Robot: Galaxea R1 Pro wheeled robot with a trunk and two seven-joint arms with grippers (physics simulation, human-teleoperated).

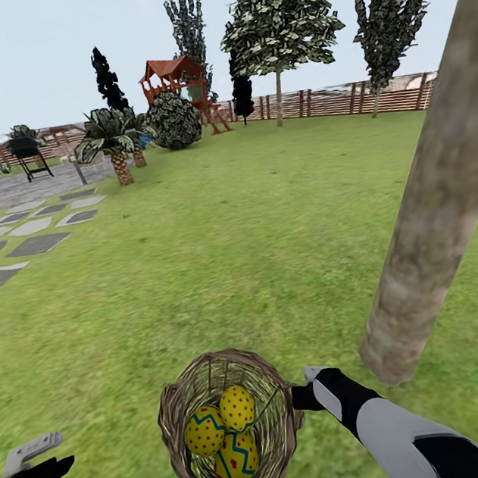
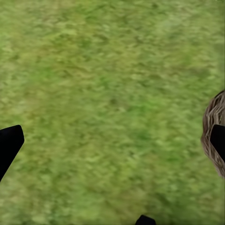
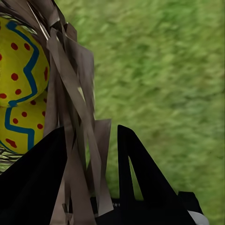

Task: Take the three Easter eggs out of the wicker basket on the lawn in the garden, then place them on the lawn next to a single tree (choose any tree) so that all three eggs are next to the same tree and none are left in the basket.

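Green lawn (image 1: 219, 257) lay all around, and the wicker basket (image 1: 282, 424) with three Easter eggs (image 1: 237, 408) sat near the tree (image 1: 431, 195). My right gripper (image 3: 89, 178) pinched its rim, seen up close from that wrist. My left gripper (image 1: 38, 460) hung spread wide over grass.

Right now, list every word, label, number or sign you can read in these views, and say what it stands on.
None: no readable text anywhere.
Easter eggs: only red dots and blue zigzags, no lettering.
Wicker basket, held at its rim by the right gripper: plain weave.
Left gripper: unmarked.
Tree, fence, playhouse: no signs.
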